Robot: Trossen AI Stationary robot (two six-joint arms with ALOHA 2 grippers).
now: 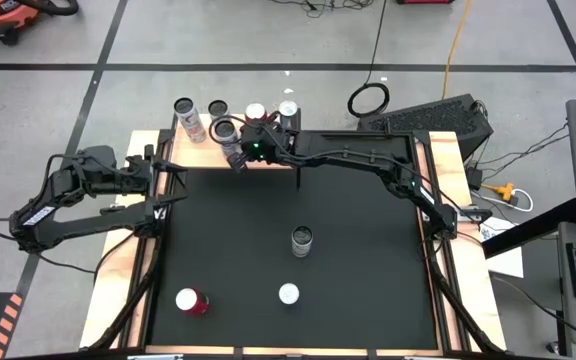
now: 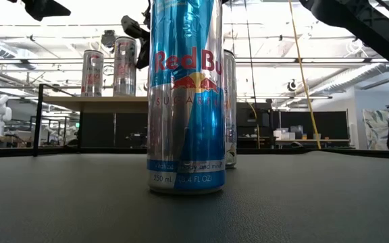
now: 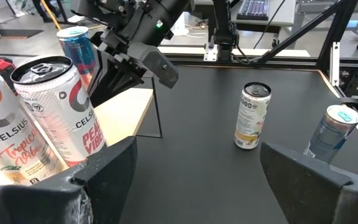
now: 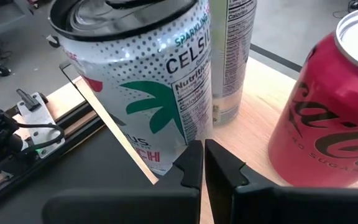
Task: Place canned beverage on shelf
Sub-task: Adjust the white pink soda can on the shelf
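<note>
Shelf (image 1: 268,135) at far edge of worktop (image 1: 368,290) carries several cans in a tight group. Right end effector (image 4: 202,163) is over its front edge, fingers closed together and holding nothing, tips just beside the white Celsius can (image 4: 145,81), with the red Coca-Cola can (image 4: 328,112) close on the other side. Left end effector (image 3: 197,168) waits at shelf's left end, fingers spread wide, empty.

Cans not yet shelved: blue Red Bull can (image 2: 184,94), yellow-labelled can (image 3: 252,116), red can (image 1: 190,301).

Risks:
- Right arm brushing the Celsius can at the shelf edge; it could topple onto the worktop.
- Crowded shelf; another can may knock neighbours.
- Arms close together; possible collision.
</note>
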